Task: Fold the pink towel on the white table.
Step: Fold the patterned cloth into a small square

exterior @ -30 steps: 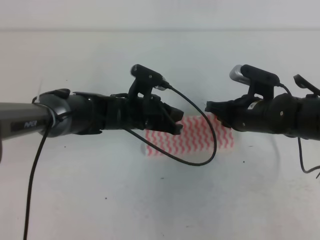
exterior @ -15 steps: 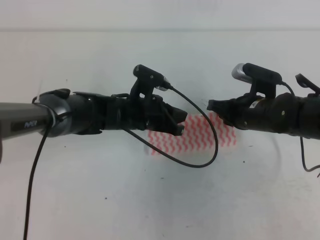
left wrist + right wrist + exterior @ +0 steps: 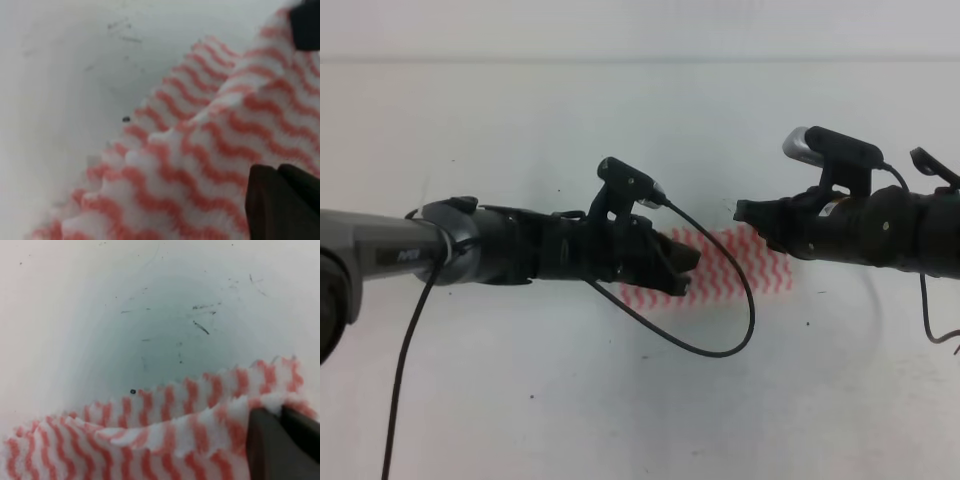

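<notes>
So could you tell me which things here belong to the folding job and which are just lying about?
Part of the job:
pink towel
white table
left gripper
right gripper

Lying about:
nothing else visible

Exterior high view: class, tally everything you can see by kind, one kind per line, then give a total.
Towels: 1 (pink towel)
Tables: 1 (white table)
Grippers: 2 (left, right)
Wrist cameras: 2 (left, right)
Total: 6

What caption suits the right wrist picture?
Gripper fingertips pinch a raised edge of the pink towel above the speckled white table.
</notes>
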